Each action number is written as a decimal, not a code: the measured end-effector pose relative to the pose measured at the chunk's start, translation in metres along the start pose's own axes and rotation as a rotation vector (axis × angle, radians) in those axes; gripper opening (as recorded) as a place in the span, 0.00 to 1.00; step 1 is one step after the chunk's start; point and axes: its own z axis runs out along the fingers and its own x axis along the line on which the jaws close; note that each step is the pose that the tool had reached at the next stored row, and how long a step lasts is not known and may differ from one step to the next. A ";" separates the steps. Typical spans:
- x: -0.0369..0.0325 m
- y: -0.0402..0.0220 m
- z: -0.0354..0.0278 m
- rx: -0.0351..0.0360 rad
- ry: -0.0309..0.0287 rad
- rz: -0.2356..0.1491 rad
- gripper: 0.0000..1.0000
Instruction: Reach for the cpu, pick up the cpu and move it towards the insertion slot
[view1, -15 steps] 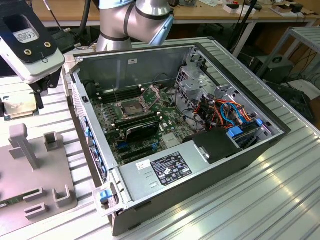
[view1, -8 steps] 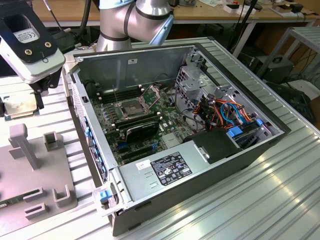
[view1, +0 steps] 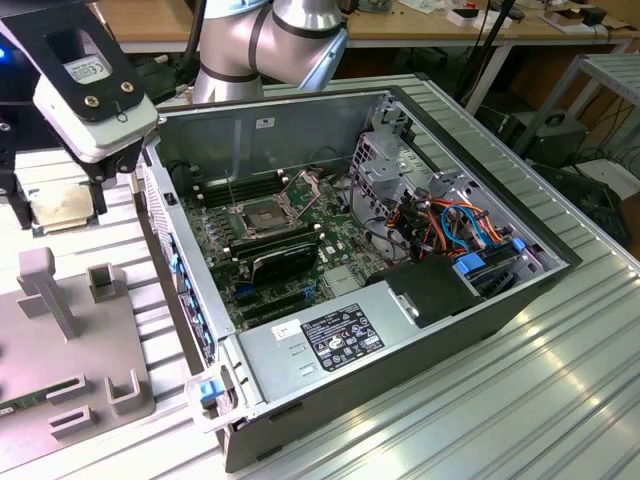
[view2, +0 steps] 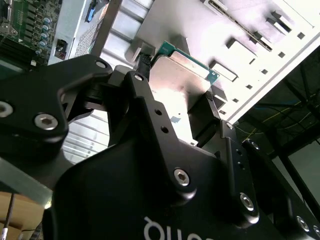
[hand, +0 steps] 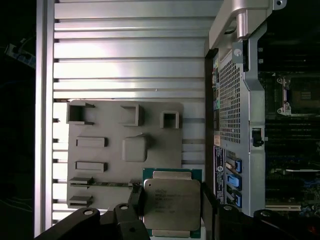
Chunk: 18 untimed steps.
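Exterior view: a ribbed metal table (view1: 500, 400) bears an open case (view1: 400, 250) with its board (view1: 300, 250) exposed. On that board the slot (view1: 262, 217) sits with a silvery frame, a dark centre and its plate tilted up. Off the exterior view's left of the case lies a grey tray (view1: 60, 350) with raised blocks. The arm (view1: 270, 40) reaches over the tray's far end, and the gripper (view1: 62, 205) hangs there, outside the case. Its black fingers (hand: 136, 200) are clamped on opposite edges of the cpu (hand: 172, 204), seen in both wrist views (view2: 187, 70). The chip is flat, pale silvery, on a green base, above the tray and well apart from the slot.
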 end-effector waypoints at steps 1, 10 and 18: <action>-0.0032 0.0000 -0.0001 0.0000 -0.0001 0.000 0.55; -0.0438 0.0000 -0.0014 0.0000 0.0000 0.000 0.55; -0.0825 -0.0001 -0.0025 0.0000 0.0001 0.000 0.55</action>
